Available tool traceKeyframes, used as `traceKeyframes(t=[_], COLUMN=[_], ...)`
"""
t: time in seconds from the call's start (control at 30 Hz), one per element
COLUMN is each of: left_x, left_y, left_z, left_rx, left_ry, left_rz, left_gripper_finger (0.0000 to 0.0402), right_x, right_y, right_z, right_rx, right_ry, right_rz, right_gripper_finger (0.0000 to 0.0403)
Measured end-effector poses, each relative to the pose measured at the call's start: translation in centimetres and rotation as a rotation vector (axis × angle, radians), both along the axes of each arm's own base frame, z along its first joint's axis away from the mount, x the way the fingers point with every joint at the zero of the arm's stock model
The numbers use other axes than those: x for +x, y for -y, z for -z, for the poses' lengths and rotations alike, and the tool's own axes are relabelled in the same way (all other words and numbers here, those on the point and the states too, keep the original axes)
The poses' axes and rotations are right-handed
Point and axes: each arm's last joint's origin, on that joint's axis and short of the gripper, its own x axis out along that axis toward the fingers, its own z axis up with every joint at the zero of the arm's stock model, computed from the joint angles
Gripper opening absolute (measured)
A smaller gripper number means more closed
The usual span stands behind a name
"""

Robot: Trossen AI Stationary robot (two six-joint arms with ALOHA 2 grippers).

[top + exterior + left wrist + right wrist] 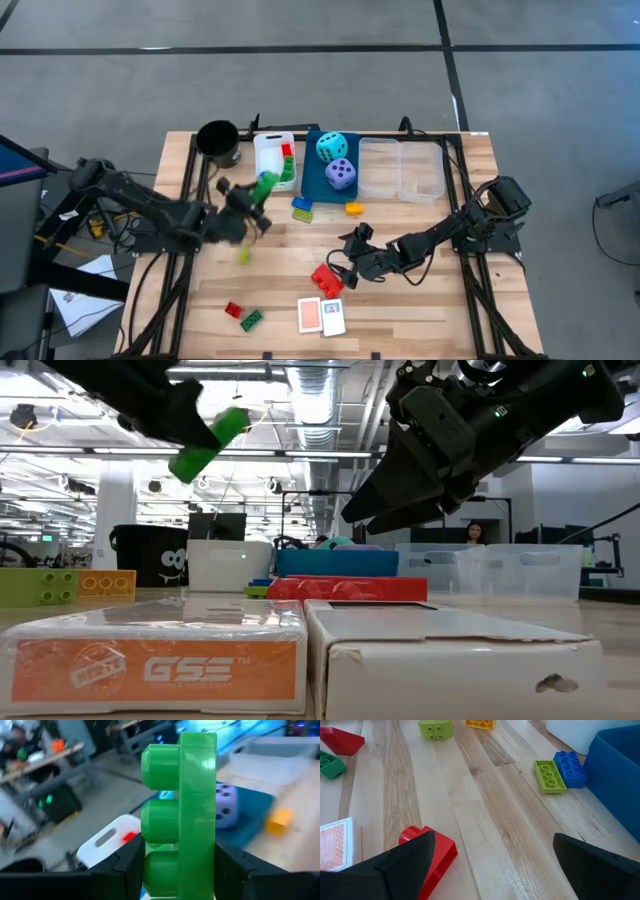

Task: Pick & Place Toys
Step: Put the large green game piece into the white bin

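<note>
Currently green brick is clamped in the left gripper, lifted off the table, just beside the white bin that already holds a red and a green piece. Step looks like carry-to-bin; next move calls for shifting over the bin's opening, then releasing. Right gripper hangs low over the table, jaws wide apart and empty, just beside the red brick; probably the next pick. Blue bin holds the cyan die and purple die.
</note>
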Motion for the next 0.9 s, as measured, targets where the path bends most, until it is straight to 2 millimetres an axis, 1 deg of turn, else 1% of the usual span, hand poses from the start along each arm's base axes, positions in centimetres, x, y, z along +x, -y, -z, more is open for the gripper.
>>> traceKeyframes(t=[0.13, 0.27, 0.4, 0.53, 0.63, 0.7, 0.8, 0.9], left_x=[0.5, 1.0, 0.8, 0.3, 0.1, 0.1, 0.4, 0.6], left_y=[-3.5, -7.1, -10.5, -13.3, -14.7, -15.3, -15.6, -15.7], left_z=[-0.3, -0.2, -0.3, -0.5, -0.5, -0.5, -0.5, -0.5], left_rx=[-0.088, -0.201, -0.287, -0.323, -0.352, -0.371, -0.388, -0.385], left_ry=[0.03, 0.066, 0.124, 0.184, 0.223, 0.245, 0.271, 0.287], left_rz=[-0.078, -0.1, -0.118, -0.144, -0.128, -0.099, -0.051, -0.04], left_gripper_finger=[0.0162, 0.0162, 0.0163, 0.0172, 0.0171, 0.0172, 0.0187, 0.0209], right_x=[0.0, 0.0, 0.0, 0.0, 0.0, 0.0, 0.0, 0.0], right_y=[0.0, 0.0, 0.0, 0.0, 0.0, 0.0, 0.0, 0.0], right_z=[0.0, 0.0, 0.0, 0.0, 0.0, 0.0, 0.0, 0.0], right_rx=[-0.001, 0.0, 0.0, 0.001, 0.002, 0.002, 0.002, 0.002], right_ry=[0.0, 0.0, 0.0, 0.003, 0.007, 0.006, 0.006, 0.006], right_rz=[0.0, 0.0, 0.0, 0.0, 0.0, 0.0, 0.0, 0.0], right_gripper_finger=[0.0397, 0.0397, 0.0397, 0.0397, 0.0397, 0.0397, 0.0397, 0.0397])
